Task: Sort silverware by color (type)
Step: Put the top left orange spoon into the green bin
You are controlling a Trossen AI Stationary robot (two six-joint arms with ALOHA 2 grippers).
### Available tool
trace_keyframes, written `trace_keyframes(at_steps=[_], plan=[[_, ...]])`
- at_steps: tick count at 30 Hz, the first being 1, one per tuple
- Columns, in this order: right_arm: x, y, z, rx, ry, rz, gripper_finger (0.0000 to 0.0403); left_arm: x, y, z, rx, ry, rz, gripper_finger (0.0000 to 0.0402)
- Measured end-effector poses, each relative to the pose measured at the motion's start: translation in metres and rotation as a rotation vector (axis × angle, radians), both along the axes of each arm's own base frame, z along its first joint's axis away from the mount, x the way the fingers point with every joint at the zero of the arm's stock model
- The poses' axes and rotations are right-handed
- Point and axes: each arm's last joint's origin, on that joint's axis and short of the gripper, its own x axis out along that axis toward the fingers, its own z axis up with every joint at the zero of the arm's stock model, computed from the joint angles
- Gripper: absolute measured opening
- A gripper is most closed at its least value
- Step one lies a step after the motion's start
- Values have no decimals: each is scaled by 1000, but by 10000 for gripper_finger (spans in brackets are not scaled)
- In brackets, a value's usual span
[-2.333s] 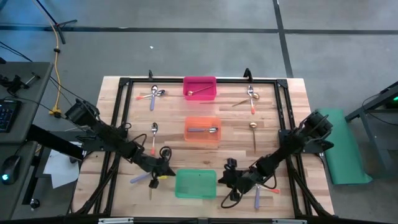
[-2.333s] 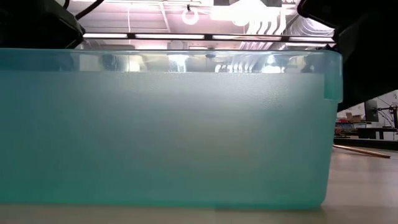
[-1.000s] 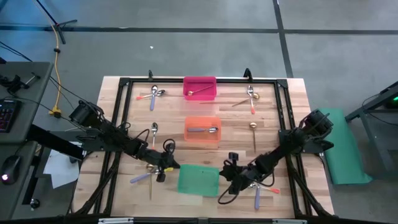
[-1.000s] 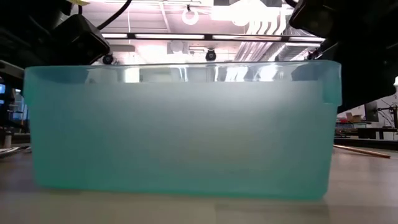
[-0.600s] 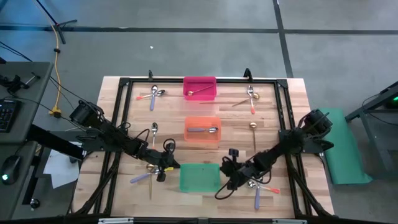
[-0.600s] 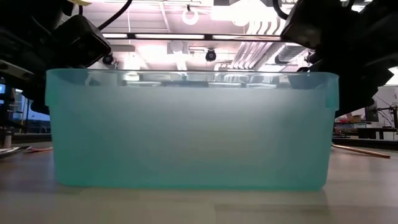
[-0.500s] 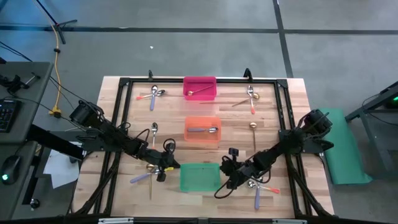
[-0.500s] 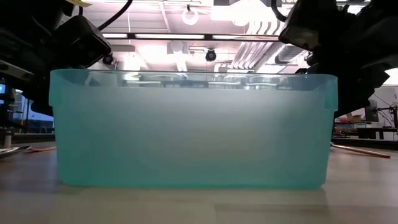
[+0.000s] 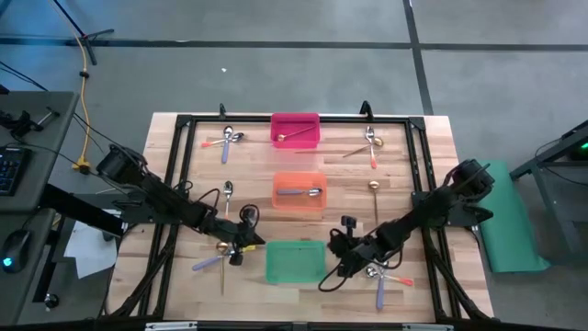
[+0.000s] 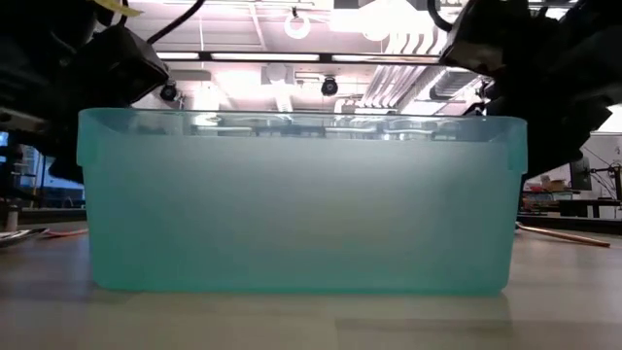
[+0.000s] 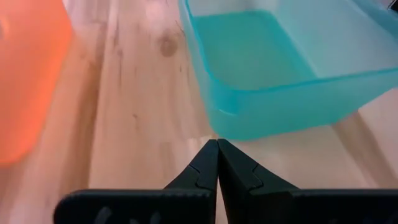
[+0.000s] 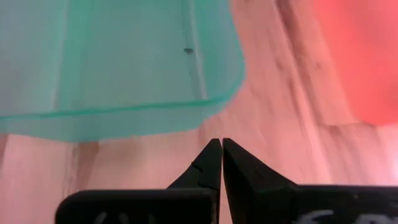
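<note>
At the far left of the wooden surface [image 9: 165,267], a purple-handled spoon [image 9: 226,145] and an orange-handled spoon [image 9: 218,142] are lying crossed near the back edge. Nearer the front, one more spoon is lying alone, and a purple-handled spoon [image 9: 207,263] is resting at the front left beside a gold spoon [image 9: 221,250]. The left gripper [image 11: 217,149] is hovering low just left of the green bin [image 9: 295,262], its fingers [image 11: 199,171] pressed together and holding nothing. In the middle, the pink bin [image 9: 295,130] at the back is holding a gold spoon [image 9: 292,136], the orange bin [image 9: 299,191] behind the green one is holding a purple-handled spoon [image 9: 300,192], and the green bin is showing only its bare floor in the wrist views. The right gripper [image 12: 221,148] is sitting just right of the green bin, its fingers [image 12: 205,167] likewise closed tight on nothing. Just right of it, a cluster of spoons [image 9: 382,275] is lying at the front, one with a purple handle and one with an orange-red handle. Farther back on the right, a gold spoon [image 9: 375,195] is lying alone, and a small group of spoons [image 9: 369,144] is resting near the back right corner.
</note>
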Motion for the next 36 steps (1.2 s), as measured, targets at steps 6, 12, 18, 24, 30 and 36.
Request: trace_keyframes(at_steps=[6,12,18,24,30,36], plan=[[-13,-10,11,-75,54,-52,0,-5,18,-1,-26,-29,21,0],[-28,-30,18,-147,122,-228,0,-13,40,-7,-34,-84,62,0],[-38,-72,29,-239,185,-487,0,-16,60,-10,-8,-112,110,0],[-32,-130,34,-283,272,-672,0,-18,74,-11,-22,-130,140,0],[-13,-188,36,-259,302,-608,0,-16,86,-10,46,-148,159,0],[-4,-241,43,-189,237,-513,0,-14,105,-7,39,-178,205,0]])
